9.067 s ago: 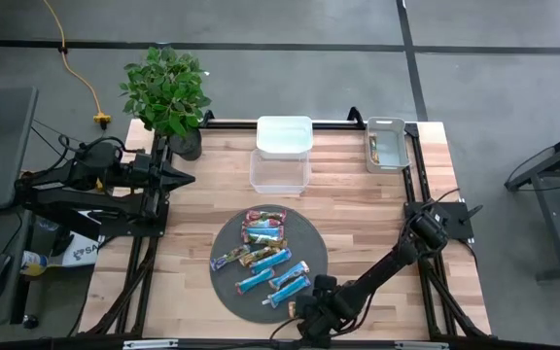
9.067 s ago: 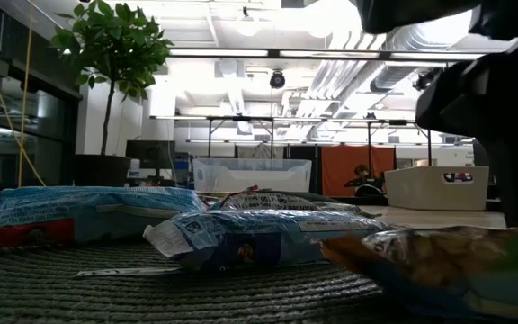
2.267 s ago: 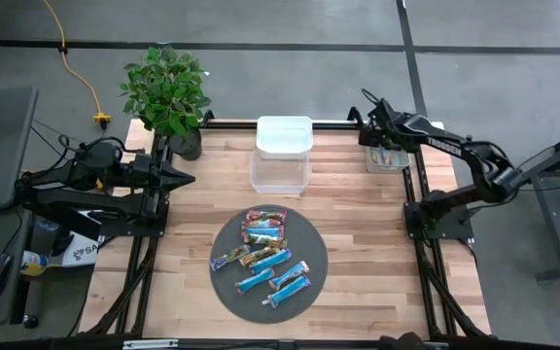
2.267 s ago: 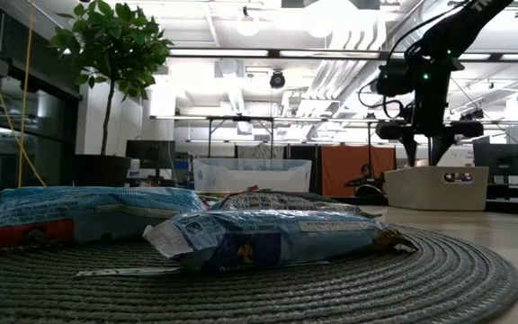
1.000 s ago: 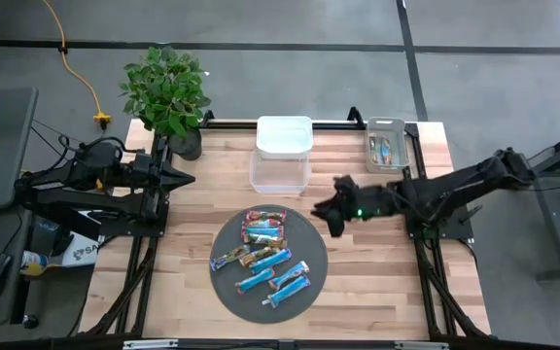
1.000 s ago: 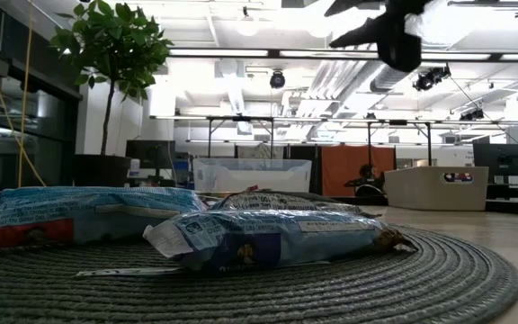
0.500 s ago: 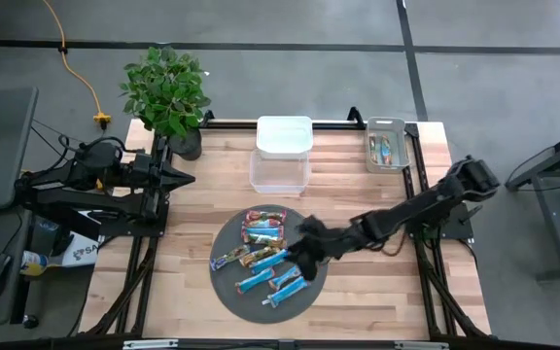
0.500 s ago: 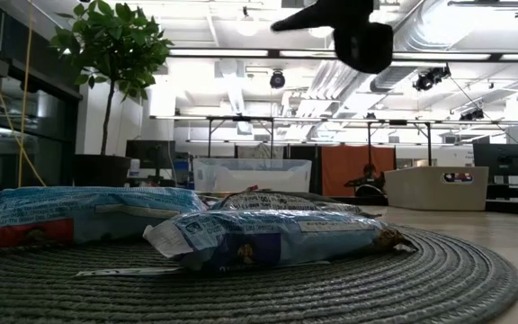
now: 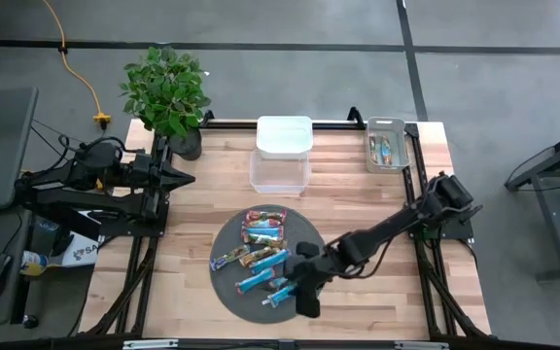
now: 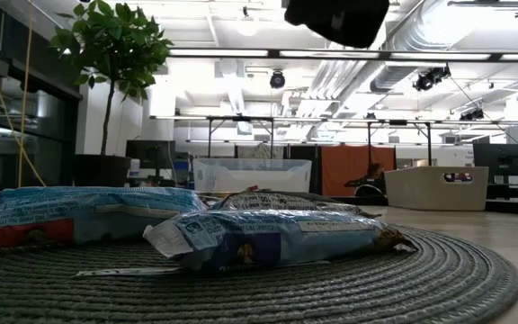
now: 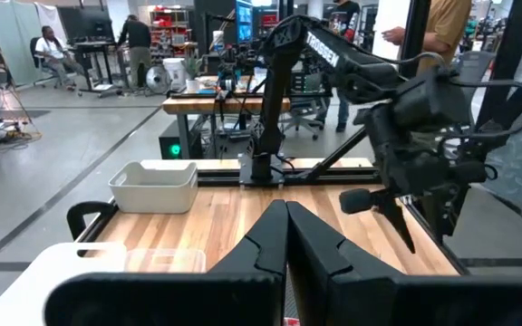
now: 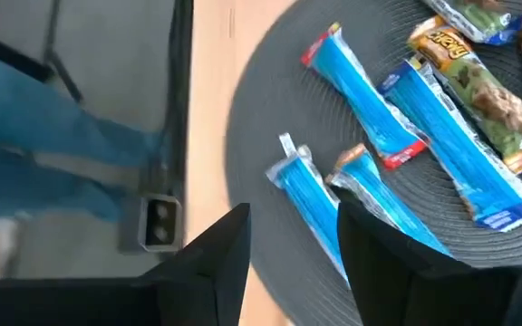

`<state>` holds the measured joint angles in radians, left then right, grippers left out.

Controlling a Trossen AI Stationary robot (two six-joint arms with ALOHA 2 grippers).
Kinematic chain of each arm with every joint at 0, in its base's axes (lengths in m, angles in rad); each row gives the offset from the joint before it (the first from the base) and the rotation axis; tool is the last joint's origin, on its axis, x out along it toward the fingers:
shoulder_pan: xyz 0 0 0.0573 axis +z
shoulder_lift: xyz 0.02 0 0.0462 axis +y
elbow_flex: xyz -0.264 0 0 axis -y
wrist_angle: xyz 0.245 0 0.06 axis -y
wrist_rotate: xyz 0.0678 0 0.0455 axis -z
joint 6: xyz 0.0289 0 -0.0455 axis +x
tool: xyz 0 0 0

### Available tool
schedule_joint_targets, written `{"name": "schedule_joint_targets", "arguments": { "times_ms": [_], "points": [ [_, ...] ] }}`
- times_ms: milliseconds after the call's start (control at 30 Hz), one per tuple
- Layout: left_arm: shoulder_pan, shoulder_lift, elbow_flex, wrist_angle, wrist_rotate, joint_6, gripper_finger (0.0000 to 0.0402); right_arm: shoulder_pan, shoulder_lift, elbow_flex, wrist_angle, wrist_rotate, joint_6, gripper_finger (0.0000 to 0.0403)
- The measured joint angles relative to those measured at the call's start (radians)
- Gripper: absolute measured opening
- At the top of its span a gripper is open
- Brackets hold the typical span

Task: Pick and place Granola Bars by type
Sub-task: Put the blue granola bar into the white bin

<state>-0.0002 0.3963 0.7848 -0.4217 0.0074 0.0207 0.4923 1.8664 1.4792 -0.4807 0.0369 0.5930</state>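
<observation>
Several Granola Bars lie flat on a round dark woven mat (image 9: 224, 282): blue ones (image 9: 259, 281) toward its near side, tan-and-green ones (image 9: 261, 256) in the middle, red-pink ones (image 9: 265, 219) at the far side. My right gripper (image 9: 306, 299) hovers open above the mat's near right part, slanting down. In the right wrist view a blue bar (image 12: 309, 201) lies below the gap between its fingers (image 12: 293, 263), untouched. My left gripper (image 9: 189, 178) waits shut and level at the table's left (image 11: 286, 231).
A white lidded bin (image 9: 283, 136) and a clear container (image 9: 280, 171) stand at the far middle. A small grey bin (image 9: 387, 144) at the far right holds bars. A potted plant (image 9: 168, 92) stands at the far left. A thin white strip (image 10: 124, 270) lies on the mat.
My right gripper has moved from the mat's near edge a little toward the far side and left, over the mat's near right part. It has risen, tipped downward and rolled. Its fingers have stayed open. One bar has gone from the mat to the small grey bin.
</observation>
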Motion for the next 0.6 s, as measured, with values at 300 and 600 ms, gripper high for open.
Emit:
{"name": "schedule_joint_targets", "arguments": {
  "times_ms": [300, 600],
  "points": [
    [0.000, 0.000, 0.000, 0.000, 0.000, 0.000, 0.0001, 0.066, 0.001, -0.082, -0.046, 0.112, -0.147, 0.0151],
    [0.000, 0.000, 0.000, 0.000, 0.000, 0.000, 0.0001, 0.063, 0.001, -0.181, 0.083, 0.092, -0.181, 0.0194]
  ]
}}
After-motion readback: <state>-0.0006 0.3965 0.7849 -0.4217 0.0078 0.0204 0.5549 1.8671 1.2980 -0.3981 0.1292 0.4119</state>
